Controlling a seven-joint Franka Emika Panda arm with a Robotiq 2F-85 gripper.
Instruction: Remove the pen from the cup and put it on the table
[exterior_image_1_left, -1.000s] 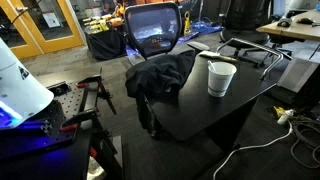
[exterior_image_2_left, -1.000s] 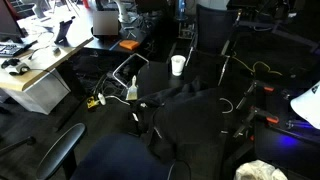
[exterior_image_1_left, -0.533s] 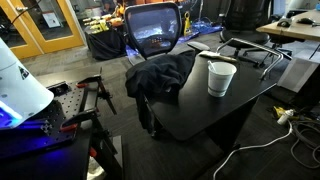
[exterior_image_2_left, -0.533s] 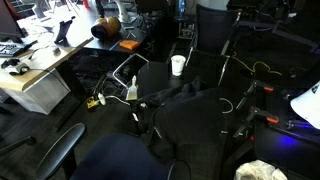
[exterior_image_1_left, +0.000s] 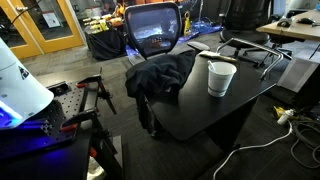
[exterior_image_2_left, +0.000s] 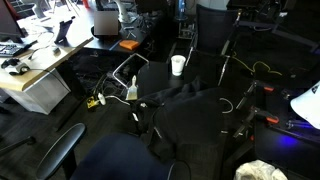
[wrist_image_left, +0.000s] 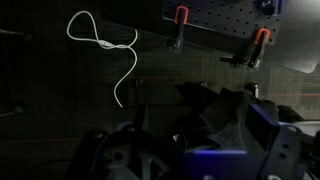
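The white cup (exterior_image_1_left: 221, 78) stands upright on the black table (exterior_image_1_left: 205, 112), near its far edge. It also shows in the exterior view from the opposite side (exterior_image_2_left: 178, 65), small on the same table (exterior_image_2_left: 205, 125). I cannot make out a pen in it at this size. The arm's white body (exterior_image_1_left: 18, 85) is off to the side, far from the cup, and shows in both exterior views (exterior_image_2_left: 306, 102). My gripper (wrist_image_left: 190, 138) is only a dark shape low in the wrist view, above a blue glow. Its jaws are too dark to read.
A dark cloth (exterior_image_1_left: 160, 76) lies over the table's end by a mesh office chair (exterior_image_1_left: 153, 30). Red-handled clamps (exterior_image_1_left: 93, 88) sit near the arm's base. The wrist view shows a white cable (wrist_image_left: 112, 52) on the floor and red clamps (wrist_image_left: 180, 17). A light wooden desk (exterior_image_2_left: 40, 70) stands to one side.
The cup and the table have not moved; the arm has moved slightly. Something in the background by the far desk shifted and came back.
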